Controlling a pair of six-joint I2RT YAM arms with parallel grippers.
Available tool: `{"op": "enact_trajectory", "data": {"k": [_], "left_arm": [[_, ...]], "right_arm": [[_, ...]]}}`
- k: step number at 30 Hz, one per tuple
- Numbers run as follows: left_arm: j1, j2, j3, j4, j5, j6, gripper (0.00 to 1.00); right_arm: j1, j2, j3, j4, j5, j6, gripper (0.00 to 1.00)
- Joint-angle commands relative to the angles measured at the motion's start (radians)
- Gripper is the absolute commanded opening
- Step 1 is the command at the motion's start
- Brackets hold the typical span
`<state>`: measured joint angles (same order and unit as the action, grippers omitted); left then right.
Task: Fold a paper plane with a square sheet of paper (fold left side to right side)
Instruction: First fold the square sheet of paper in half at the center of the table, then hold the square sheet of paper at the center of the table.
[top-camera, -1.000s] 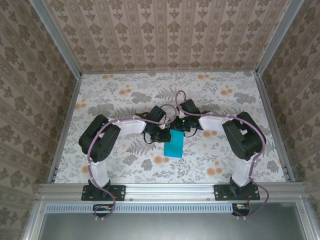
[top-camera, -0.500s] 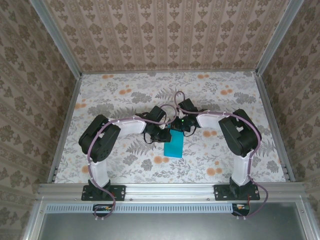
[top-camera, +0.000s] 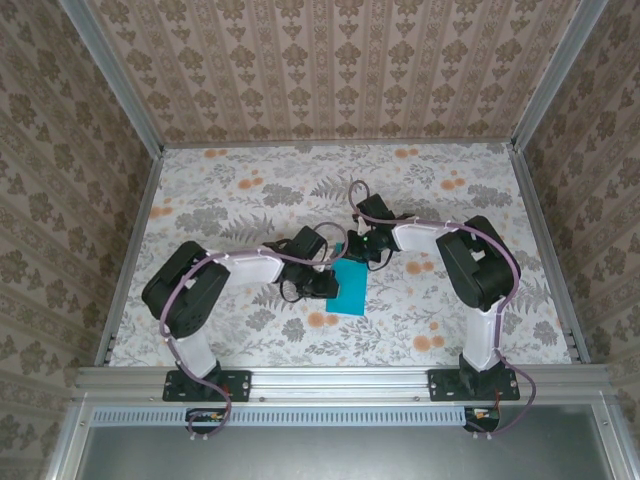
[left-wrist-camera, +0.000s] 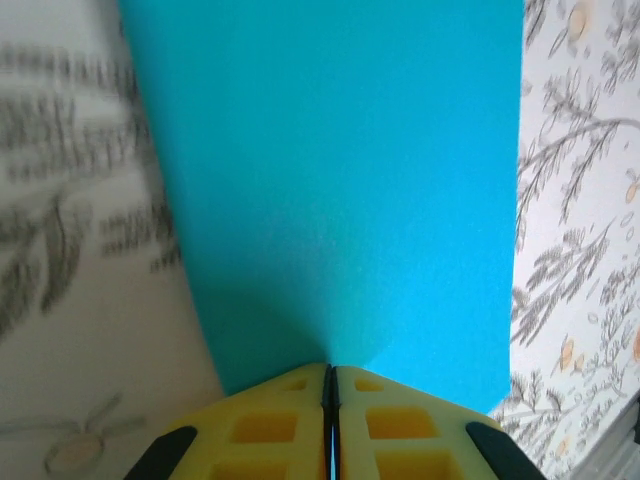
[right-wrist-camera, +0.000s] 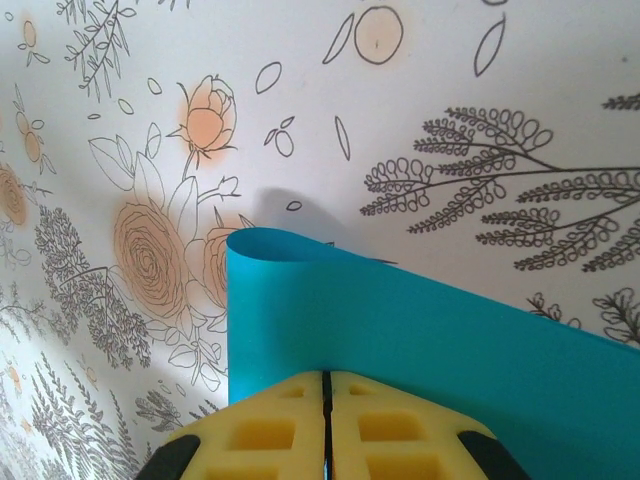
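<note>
The square sheet of paper (top-camera: 350, 288), plain unmarked turquoise, lay near the middle of the table (top-camera: 230, 190), doubled over into a narrow rectangle, its bend a soft, uncreased curl.

Left arm (top-camera: 240, 266): is extended toward frame centre.
Left gripper (top-camera: 336, 283): is shut and sliding along the square sheet of paper (top-camera: 352, 293).
Right arm (top-camera: 470, 265): is folded inward.
Right gripper (top-camera: 362, 256): is shut likewise.

The thin turquoise-blue sheet of paper (top-camera: 350, 290) lies mid-table on the floral-patterned table surface (top-camera: 240, 190), showing as a narrow rectangle. The left gripper (top-camera: 331, 284) meets its left edge, and the right gripper (top-camera: 361, 254) meets its far end.
</note>
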<state>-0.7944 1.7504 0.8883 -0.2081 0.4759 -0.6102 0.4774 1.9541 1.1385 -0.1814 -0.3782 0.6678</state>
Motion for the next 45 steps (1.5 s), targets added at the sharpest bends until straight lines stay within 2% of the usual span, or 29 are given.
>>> {"op": "enact_trajectory", "data": {"k": [1, 9, 13, 17, 22, 30, 36, 37, 45], "left_arm": [[-0.024, -0.046, -0.077, -0.082, 0.030, -0.051, 0.10], [-0.031, -0.140, -0.153, -0.063, 0.046, -0.088, 0.10], [-0.011, -0.197, -0.120, -0.068, 0.083, -0.068, 0.10], [0.048, -0.239, -0.046, -0.089, 0.105, -0.032, 0.12], [0.114, -0.156, 0.050, -0.098, 0.146, 0.035, 0.13], [0.097, 0.030, 0.156, -0.048, 0.195, 0.064, 0.13], [0.074, 0.109, 0.159, -0.033, 0.174, 0.056, 0.13], [0.072, 0.117, 0.154, -0.034, 0.140, 0.055, 0.13], [0.060, 0.135, 0.112, -0.037, 0.104, 0.034, 0.13]], "right_arm": [[-0.011, 0.071, -0.004, -0.056, 0.082, -0.026, 0.08], [-0.011, 0.073, -0.006, -0.052, 0.070, -0.029, 0.08], [-0.011, 0.073, 0.000, -0.057, 0.066, -0.038, 0.08], [-0.011, 0.073, 0.002, -0.062, 0.062, -0.045, 0.08], [-0.011, 0.077, 0.015, -0.077, 0.059, -0.056, 0.08], [-0.011, 0.078, 0.018, -0.076, 0.047, -0.061, 0.08], [-0.011, 0.071, 0.021, -0.077, 0.044, -0.065, 0.08], [-0.011, 0.071, 0.021, -0.075, 0.041, -0.066, 0.08], [-0.011, 0.015, 0.033, -0.054, 0.027, -0.081, 0.11]]}}
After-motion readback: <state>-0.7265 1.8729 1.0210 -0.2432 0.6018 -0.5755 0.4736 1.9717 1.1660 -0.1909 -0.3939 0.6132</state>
